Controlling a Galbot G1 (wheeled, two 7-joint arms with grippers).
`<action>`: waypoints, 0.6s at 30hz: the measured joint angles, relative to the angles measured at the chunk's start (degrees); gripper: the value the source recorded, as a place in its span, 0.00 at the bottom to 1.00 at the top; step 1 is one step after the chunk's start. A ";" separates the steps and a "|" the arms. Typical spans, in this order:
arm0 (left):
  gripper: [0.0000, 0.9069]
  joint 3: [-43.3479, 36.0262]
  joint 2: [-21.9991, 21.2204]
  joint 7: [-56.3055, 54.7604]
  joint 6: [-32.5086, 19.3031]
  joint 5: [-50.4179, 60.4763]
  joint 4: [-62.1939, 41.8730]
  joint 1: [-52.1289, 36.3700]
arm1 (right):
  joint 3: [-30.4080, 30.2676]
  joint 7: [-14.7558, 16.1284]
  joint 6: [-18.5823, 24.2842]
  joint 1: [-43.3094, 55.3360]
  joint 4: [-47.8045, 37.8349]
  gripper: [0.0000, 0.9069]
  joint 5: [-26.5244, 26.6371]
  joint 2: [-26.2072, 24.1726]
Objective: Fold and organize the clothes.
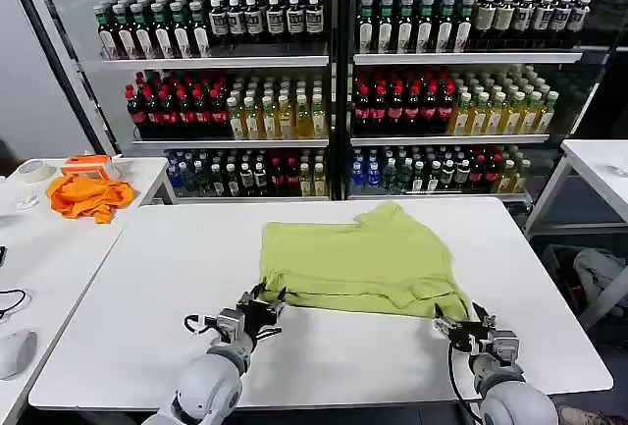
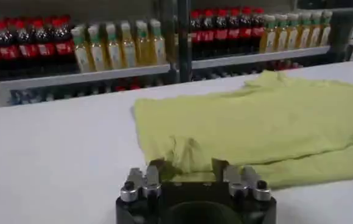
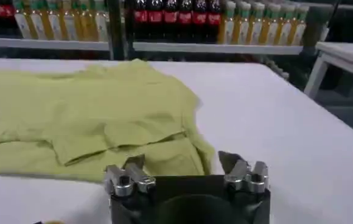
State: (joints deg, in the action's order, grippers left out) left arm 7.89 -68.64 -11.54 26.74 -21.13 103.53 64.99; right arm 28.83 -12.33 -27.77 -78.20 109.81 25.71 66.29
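On the bench (image 1: 147,278), head view: T-shirt (image 1: 358,258) mid-bench, both grippers at its near hem | left wrist: left gripper (image 2: 188,173) wide at left corner | right wrist: right gripper (image 3: 185,165) wide at right corner | step: likely pre-grasp; next needs both closing on hem.

T-shirt (image 1: 365,259) lies on the table (image 1: 147,297), centre, toward the far side. My left gripper (image 1: 263,307) sits at its near-left corner, my right gripper (image 1: 462,326) at its near-right corner. Bottle shelves (image 1: 334,62) stand behind the table.
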 measured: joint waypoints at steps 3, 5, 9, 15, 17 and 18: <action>0.02 0.01 0.27 0.40 0.21 -0.18 -0.45 0.18 | -0.28 0.09 0.14 0.46 -0.60 0.00 0.30 0.21; 0.02 0.00 0.51 0.49 0.23 -0.19 -0.76 0.20 | -0.42 0.20 0.24 0.60 -0.92 0.00 0.48 0.27; 0.02 0.10 0.81 0.72 0.32 -0.27 -1.10 0.19 | -0.47 0.39 0.36 0.51 -1.15 0.00 0.66 0.13; 0.02 0.37 0.78 0.99 0.47 -0.28 -1.15 0.41 | 0.21 0.66 0.44 -0.28 -0.85 0.00 0.72 -0.27; 0.02 0.53 0.98 1.32 0.54 -0.32 -1.29 0.57 | 0.50 0.78 0.58 -0.71 -0.62 0.00 0.71 -0.45; 0.02 0.63 1.12 1.48 0.61 -0.37 -1.31 0.66 | 0.55 0.83 0.64 -0.97 -0.47 0.00 0.70 -0.46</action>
State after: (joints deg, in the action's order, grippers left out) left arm 8.52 -67.52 -10.06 27.34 -21.51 102.22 65.65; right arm 29.39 -11.50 -27.12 -79.17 109.34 26.41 65.82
